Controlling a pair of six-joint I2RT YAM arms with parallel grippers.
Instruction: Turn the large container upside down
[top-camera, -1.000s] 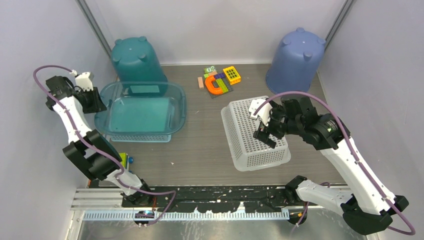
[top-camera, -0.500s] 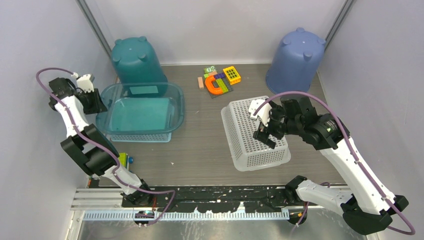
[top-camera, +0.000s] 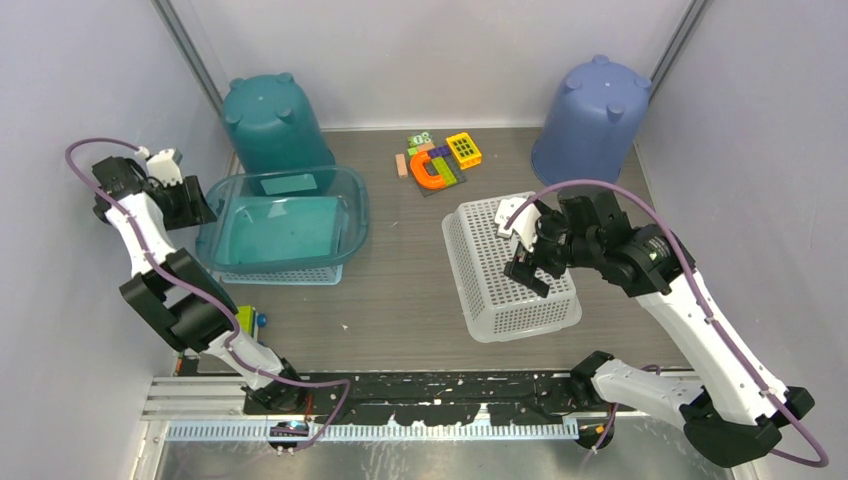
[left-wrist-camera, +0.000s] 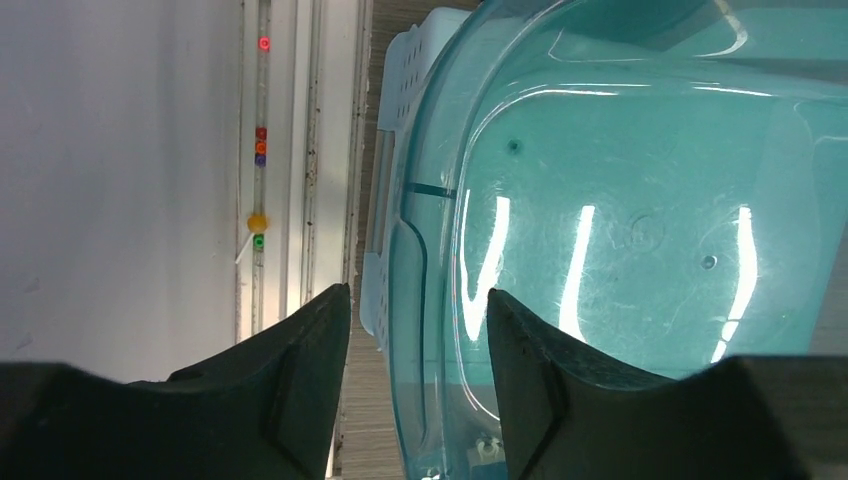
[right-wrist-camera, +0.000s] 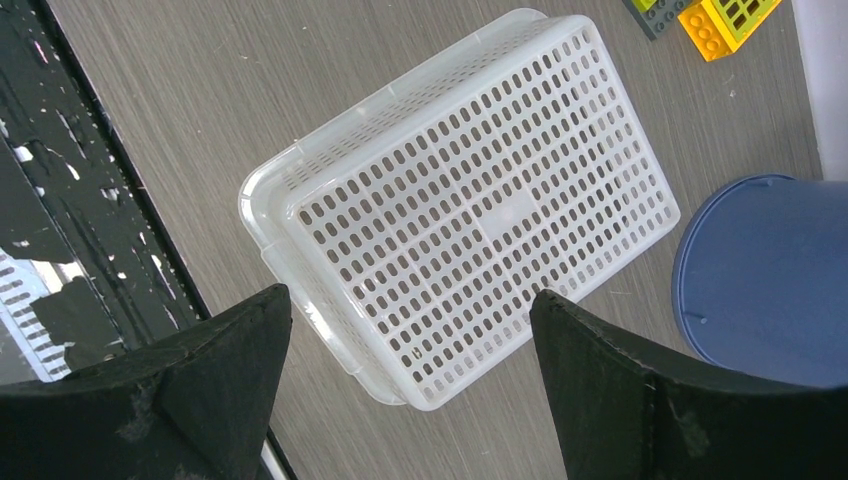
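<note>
Where the tub (top-camera: 285, 228) sits: left part of the worktop (top-camera: 400, 295), just near of an upturned teal bucket (top-camera: 275, 125); clear teal, open side up, resting on a light blue basket (left-wrist-camera: 395, 85).
Left fingers (left-wrist-camera: 315, 350): parted, astride the tub's left rim with a gap showing on each side; released.
Right fingers (right-wrist-camera: 230, 350): spread wide, grasping nothing, hovering over an upturned white crate (right-wrist-camera: 480, 220) on the right.
Elsewhere: blue bucket (top-camera: 590, 115) far right, mouth down; toy bricks (top-camera: 440, 160) far centre.
</note>
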